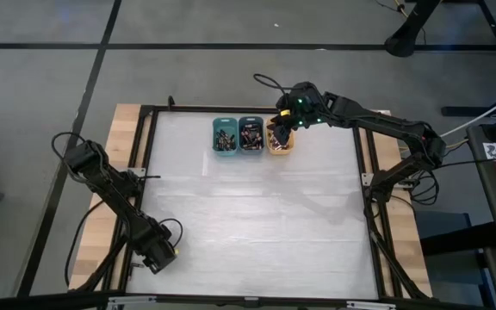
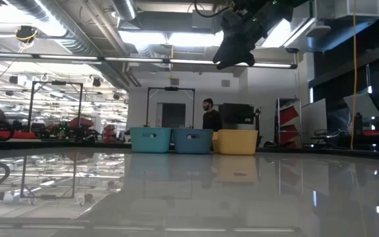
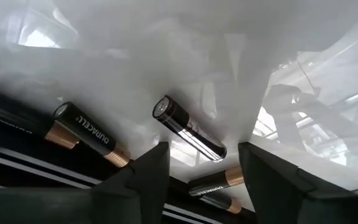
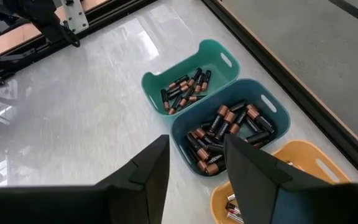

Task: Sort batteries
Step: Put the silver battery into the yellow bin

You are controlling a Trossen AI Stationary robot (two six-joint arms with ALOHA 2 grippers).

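Batteries, small dark cylindrical cells with coppery bands and silvery ends, lie in two places as I read it. Most fill three small rounded plastic bins in a row near the far edge of the table: the teal bin (image 4: 191, 78) holds a loose cluster, the blue bin (image 4: 229, 127) beside it is piled fuller, and the orange bin (image 4: 278, 186) at the end holds a pile of silvery cells too.

My right gripper (image 1: 280, 129) hangs above the orange bin, fingers parted with nothing between them that I can see, so I take it as released and empty.

My left gripper (image 3: 197, 168) sits down at the near left corner of the table, pressed against crumpled clear plastic. Its fingers stand apart, and just ahead of the gap lies a glossy black battery with silvery caps (image 3: 188, 127). It is not between the fingers yet, so I judge nothing is grasped. That cell's long axis runs slantwise across the gap rather than along it, so the closing line is fair, but I would have to advance first. A black-and-copper branded battery (image 3: 92, 134) lies off to one side, and another copper-banded cell (image 3: 219, 180) shows between the fingers, lower down. The left arm is the nearer one for these loose cells
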